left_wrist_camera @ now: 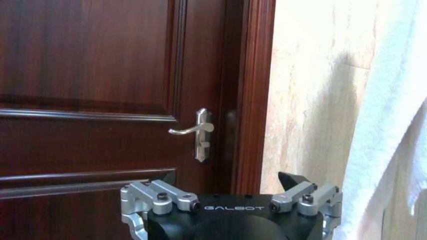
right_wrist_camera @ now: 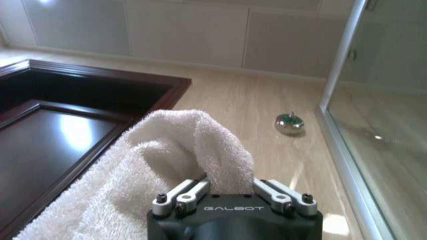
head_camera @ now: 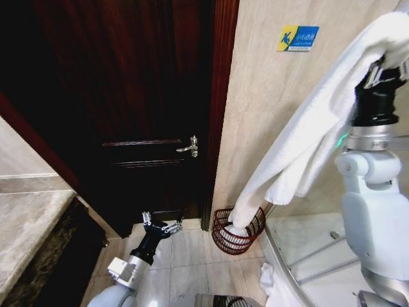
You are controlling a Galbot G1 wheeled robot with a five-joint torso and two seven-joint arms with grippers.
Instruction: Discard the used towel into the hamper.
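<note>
- At the upper right of the head view, the right hand [head_camera: 383, 67] is raised high and closed on one end of the white towel [head_camera: 307, 137]; the right wrist view shows its fingers [right_wrist_camera: 189, 190] clamped around a bunched fold of the terry cloth [right_wrist_camera: 180, 150].
- From that grip the towel hangs in a long diagonal drape down toward the lower centre of the frame, and its bottom end reaches into the hamper [head_camera: 238, 231].
- The hamper, a small round dark reddish-brown wire basket, stands on the tiled floor [head_camera: 192, 256] at the lower centre, against the beige marble wall [head_camera: 268, 96] and just beside the dark wooden door frame [head_camera: 220, 96].
- Low at the lower left of the head view, the left hand [head_camera: 161, 225] is held out toward the door [head_camera: 128, 96]; its fingers [left_wrist_camera: 157, 195] are spread apart and hold nothing.
- A silver lever handle [head_camera: 190, 148] sits on the door, left of the frame.
- A blue and yellow sign [head_camera: 298, 38] is fixed on the wall at the upper right.
</note>
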